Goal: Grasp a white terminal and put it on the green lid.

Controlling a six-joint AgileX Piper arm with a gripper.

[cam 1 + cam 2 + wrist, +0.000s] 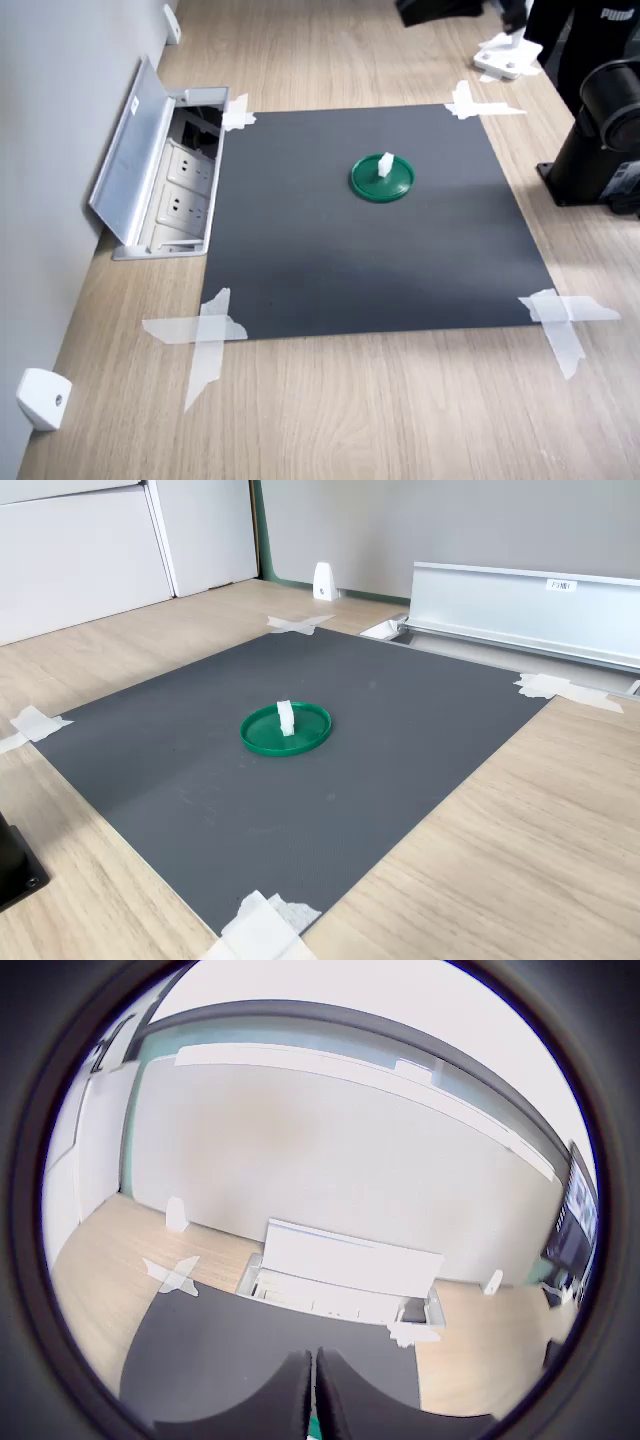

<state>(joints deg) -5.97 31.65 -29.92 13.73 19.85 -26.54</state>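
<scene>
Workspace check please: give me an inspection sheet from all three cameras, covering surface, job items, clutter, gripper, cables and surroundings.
Surface: dark mat taped at its corners to a wooden table; tape strips are creased.
Job's things: white terminal stands upright on the green lid, near the mat's middle in both exterior views.
Clutter: a rounded white block at the table edge by the wall; another white piece beyond the mat's far corner.
Gripper: gripper shows in the wrist view and partly at the first exterior view's top edge, fingers together, holding nothing, a sliver of green below them.
Cables: nothing seen.
Surroundings: open socket box with its grey flap up beside the mat; arm base at the first exterior view's right.
</scene>
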